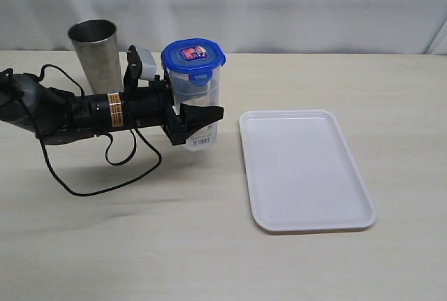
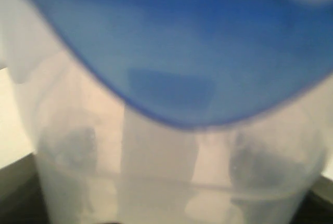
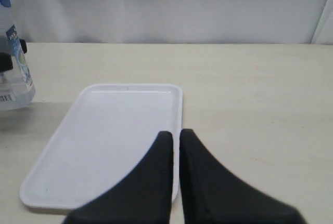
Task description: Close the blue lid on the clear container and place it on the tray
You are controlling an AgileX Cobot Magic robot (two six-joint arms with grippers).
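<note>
A pale, faintly grained counter [image 1: 174,245] is running back to a white cloth backdrop [image 1: 293,1]. The left end effector [image 1: 199,111] is gripping the clear container [image 1: 199,86] from the side, with the blue lid [image 1: 193,54] sitting on top. The container is left of the white tray [image 1: 307,168] and not touching it. A grey metal cup [image 1: 96,53] is standing behind the arm. The right end effector [image 3: 176,140] is hanging closed and empty, pointing toward the tray.

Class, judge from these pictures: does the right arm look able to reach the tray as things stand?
Probably yes. The right tool, shut, points at the tray with nothing visible between them, and the container sits off to the side. Its distance is hard to judge.
</note>
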